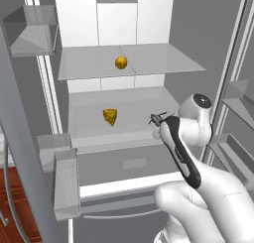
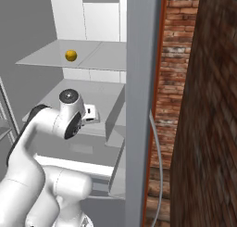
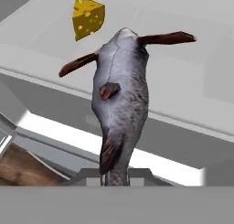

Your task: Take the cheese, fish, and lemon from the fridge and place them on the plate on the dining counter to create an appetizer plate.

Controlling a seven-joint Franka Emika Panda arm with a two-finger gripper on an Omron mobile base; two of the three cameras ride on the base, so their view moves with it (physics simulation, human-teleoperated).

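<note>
Hand view: gripper (image 3: 115, 175) clenched on fish (image 3: 119, 97), raised before fridge (image 1: 149, 19) interior, cheese (image 1: 110, 116) on lower glass shelf (image 1: 134, 108).

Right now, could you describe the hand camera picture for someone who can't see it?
A grey fish with brown fins is held by its lower end between the fingers, in front of a white fridge shelf. A yellow cheese wedge with holes sits further back.
</note>
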